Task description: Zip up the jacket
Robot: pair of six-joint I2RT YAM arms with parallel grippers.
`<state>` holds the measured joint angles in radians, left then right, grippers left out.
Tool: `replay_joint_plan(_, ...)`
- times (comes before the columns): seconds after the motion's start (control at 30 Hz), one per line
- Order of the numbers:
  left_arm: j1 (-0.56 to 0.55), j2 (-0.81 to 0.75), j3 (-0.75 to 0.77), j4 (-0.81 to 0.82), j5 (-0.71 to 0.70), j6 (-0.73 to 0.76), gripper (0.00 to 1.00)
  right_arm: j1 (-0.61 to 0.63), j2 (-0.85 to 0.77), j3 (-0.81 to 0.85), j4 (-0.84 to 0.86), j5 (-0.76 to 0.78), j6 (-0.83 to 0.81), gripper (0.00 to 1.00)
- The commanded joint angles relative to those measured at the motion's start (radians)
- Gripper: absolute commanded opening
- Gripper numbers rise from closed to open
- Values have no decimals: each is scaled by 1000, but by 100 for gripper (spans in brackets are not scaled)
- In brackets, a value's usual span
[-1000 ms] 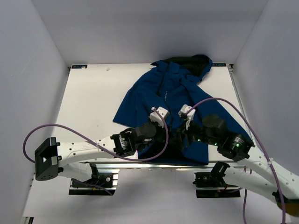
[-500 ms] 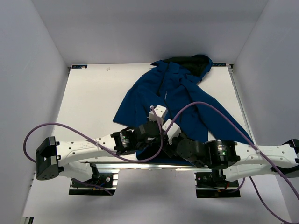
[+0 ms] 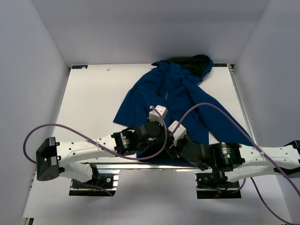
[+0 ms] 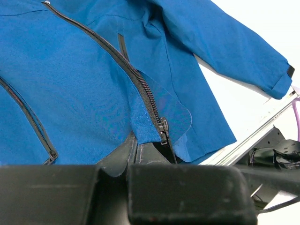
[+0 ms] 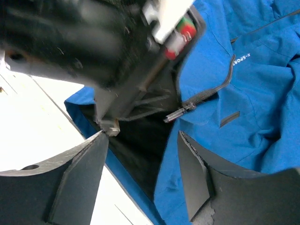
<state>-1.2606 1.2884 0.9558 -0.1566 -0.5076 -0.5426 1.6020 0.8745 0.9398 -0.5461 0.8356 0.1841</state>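
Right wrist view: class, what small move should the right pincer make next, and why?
Probably ease the right pincer forward and close it on the zipper pull. Its jaws stand open with the pull just ahead of them, while the left pincer is shut on the jacket hem beside the zipper's lower end.

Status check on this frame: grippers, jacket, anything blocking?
Left gripper shut on the jacket hem below the zipper slider. Right gripper open, facing the slider, holding nothing. Slider low near hem, not yet run up. Left gripper crowds the approach.
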Motion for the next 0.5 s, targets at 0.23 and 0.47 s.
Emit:
replay_joint_plan(0.23, -8, -15, 37, -9, 41, -17, 0, -5, -152, -125, 78, 128, -43, 60)
replay_joint_plan(0.47, -8, 6, 55, -18, 47, -22, 0, -4, -100, -131, 132, 69, -92, 60)
